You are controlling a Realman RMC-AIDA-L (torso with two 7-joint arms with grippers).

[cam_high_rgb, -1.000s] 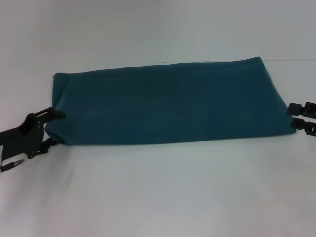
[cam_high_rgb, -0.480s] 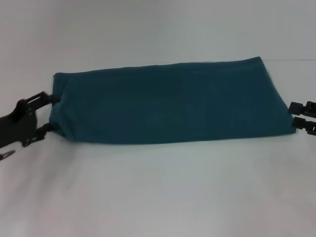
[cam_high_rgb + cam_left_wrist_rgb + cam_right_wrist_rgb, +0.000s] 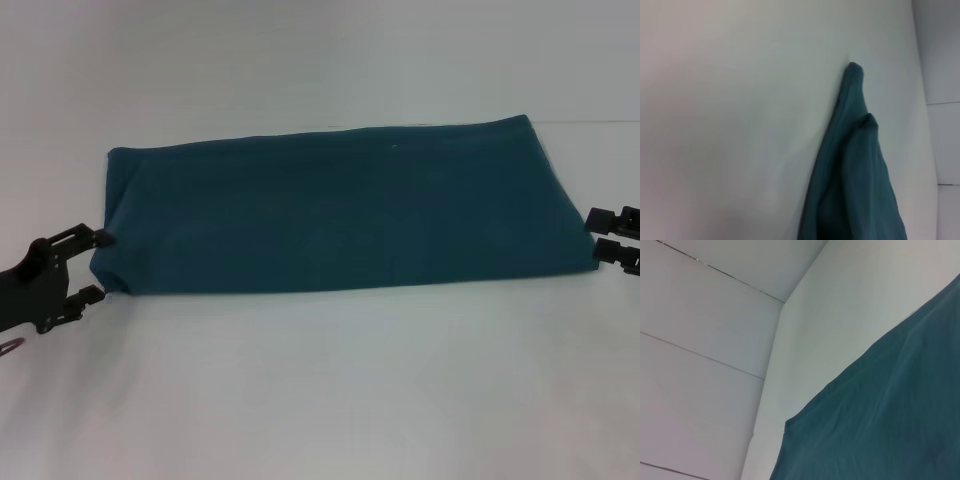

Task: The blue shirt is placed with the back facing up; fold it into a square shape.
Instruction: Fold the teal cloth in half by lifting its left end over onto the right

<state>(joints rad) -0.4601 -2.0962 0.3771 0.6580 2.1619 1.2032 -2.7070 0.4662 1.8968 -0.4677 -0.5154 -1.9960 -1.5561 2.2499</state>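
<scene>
The blue shirt (image 3: 340, 210) lies flat on the white table (image 3: 320, 390), already folded into a long band that runs from left to right, plain side up, with no sleeves or lettering showing. That shape suggests the lengthwise folds are done and what remains is to bring one short end over the other, which would explain why a gripper sits at each end instead of along the long edges. The left gripper (image 3: 92, 267) is at the near left corner of the band, low over the table, its two fingers spread with a clear gap between them; the far fingertip (image 3: 103, 238) is touching or just beside the cloth edge and the near one is at the corner, but no fabric is visibly pinched, so I judge it holds nothing. The left wrist view shows the shirt's end (image 3: 855, 165) as a bunched, layered edge, so a grasp here would need to catch all the layers at once. The right gripper (image 3: 608, 233) sits just beside the right end of the band, its fingers parted by a wide gap and holding nothing. The right wrist view shows only smooth cloth (image 3: 880, 415), with table and white wall panels beyond it.
</scene>
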